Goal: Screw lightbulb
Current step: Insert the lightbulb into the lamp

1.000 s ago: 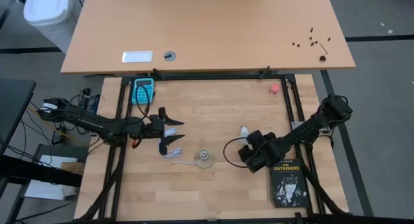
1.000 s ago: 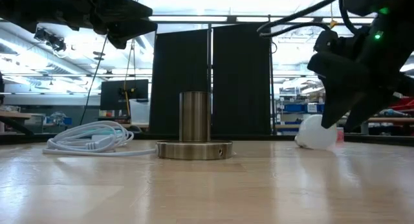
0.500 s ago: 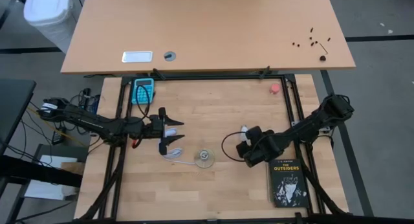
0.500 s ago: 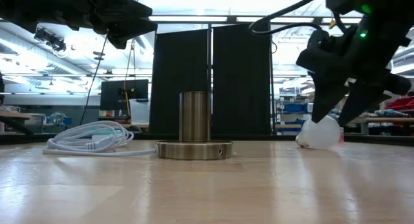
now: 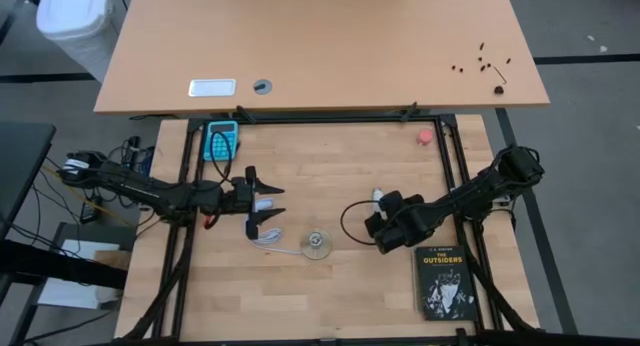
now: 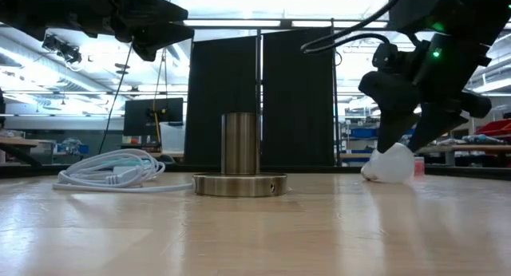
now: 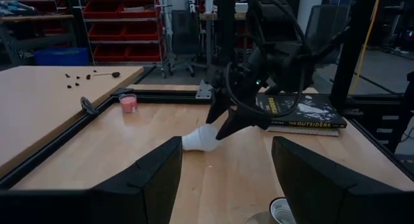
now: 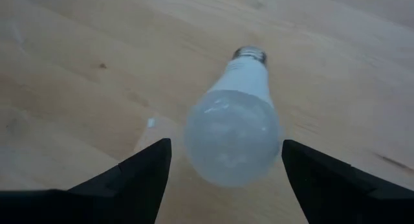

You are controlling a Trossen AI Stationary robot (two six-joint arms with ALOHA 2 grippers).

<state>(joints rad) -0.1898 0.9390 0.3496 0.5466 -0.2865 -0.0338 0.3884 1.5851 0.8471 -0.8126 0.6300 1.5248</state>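
The white lightbulb (image 8: 233,130) lies on its side on the wooden table, its screw base (image 8: 251,54) pointing away from my right gripper. My right gripper (image 5: 381,214) is open and slants down over the lightbulb (image 5: 378,198), with one finger (image 8: 139,179) on each side of the glass; I see no touch. The round metal socket (image 5: 316,244) stands upright mid-table, its white cord (image 5: 265,236) coiled beside it. My left gripper (image 5: 280,206) hovers open to the left of the socket, pointing level toward the table's right.
A black book (image 5: 443,281) lies flat near the table's front right, close to my right arm. A small pink round object (image 5: 425,136) sits at the far right and a blue device (image 5: 221,139) at the far left. Bare wood lies between socket and lightbulb.
My right gripper has moved a little toward the table's left and far edge, coming over the lightbulb from the book's side. The lightbulb has shifted slightly toward the table's far edge.
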